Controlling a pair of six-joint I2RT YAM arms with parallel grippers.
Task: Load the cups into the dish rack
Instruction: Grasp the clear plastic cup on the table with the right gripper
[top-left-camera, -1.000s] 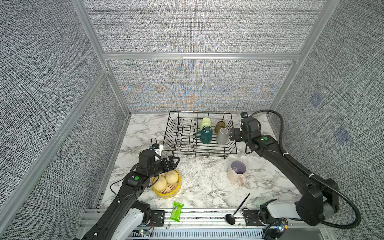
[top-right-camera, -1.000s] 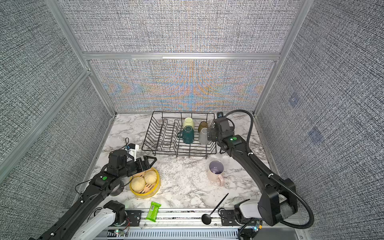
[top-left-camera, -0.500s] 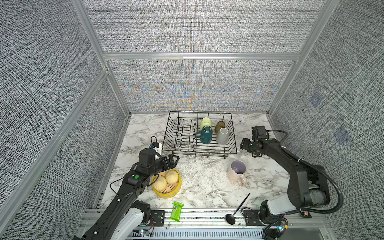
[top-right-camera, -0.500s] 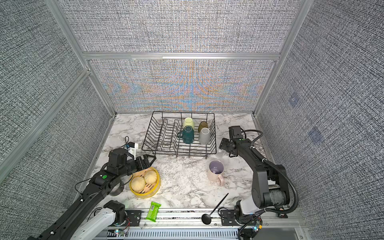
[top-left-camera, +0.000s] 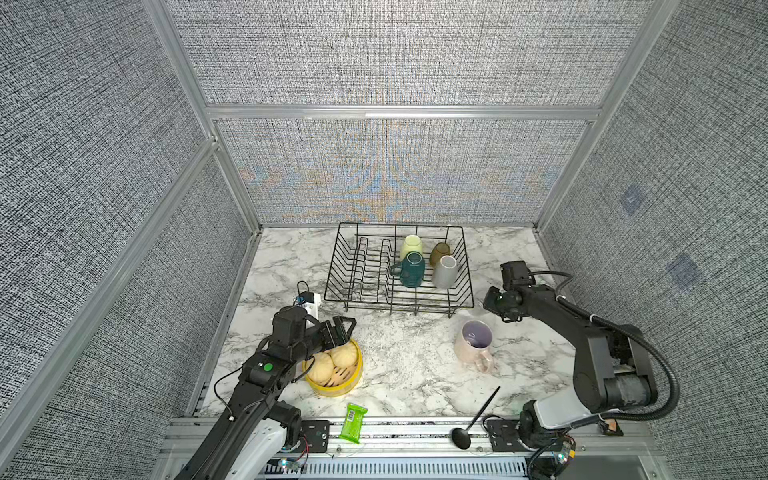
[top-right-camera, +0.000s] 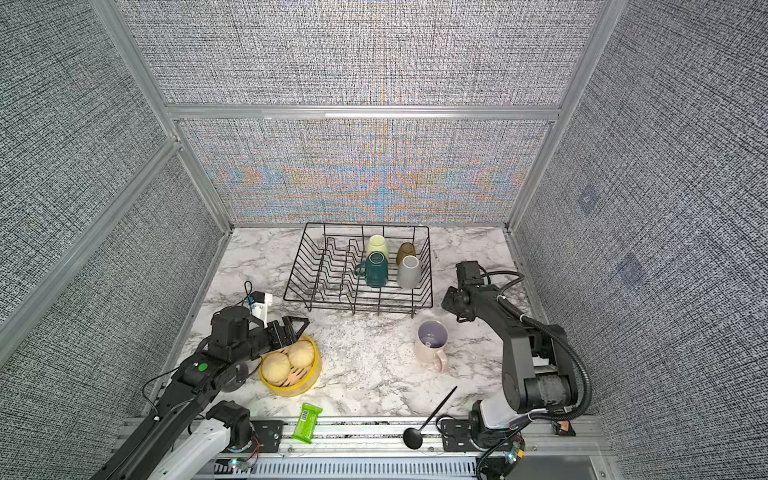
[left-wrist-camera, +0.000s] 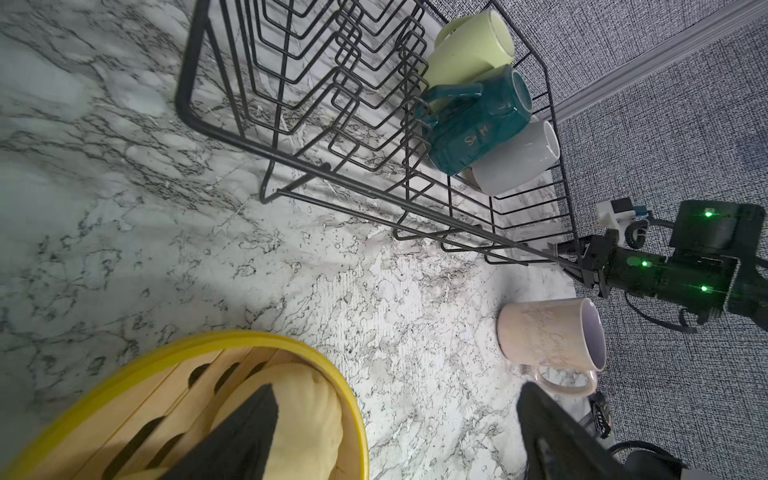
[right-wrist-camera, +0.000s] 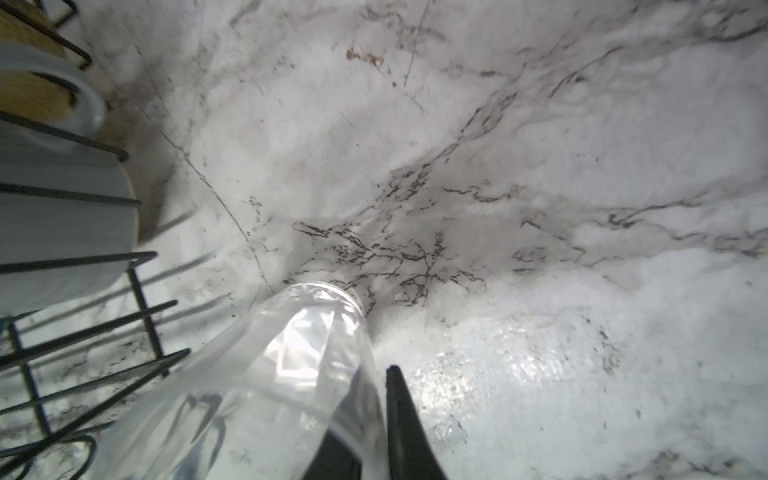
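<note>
The black wire dish rack (top-left-camera: 399, 226) (top-right-camera: 365, 224) stands at the back of the marble table. In it lie the pale green (top-left-camera: 411, 245), dark teal (top-left-camera: 412, 270), amber (top-left-camera: 439, 252) and grey-white (top-left-camera: 444, 272) cups. A pink mug (top-left-camera: 473, 343) (left-wrist-camera: 548, 332) stands upright in front of the rack's right corner. My right gripper (top-left-camera: 490, 303) (right-wrist-camera: 376, 386) is low beside that corner, shut on the wall of a clear glass (right-wrist-camera: 291, 361), one finger inside it. The left gripper (top-left-camera: 347, 326) (left-wrist-camera: 399, 390) hangs open over the steamer basket's edge, holding nothing.
A yellow steamer basket (top-left-camera: 332, 388) with buns sits at the front left under my left arm. A green packet (top-left-camera: 352, 423) and a black spoon (top-left-camera: 478, 419) lie at the front edge. A small white device with cables (top-left-camera: 309, 299) sits left of the rack.
My right arm drew back from over the rack, dropped to the table beside its right corner, and its jaws closed on the clear glass. The left arm stayed put.
</note>
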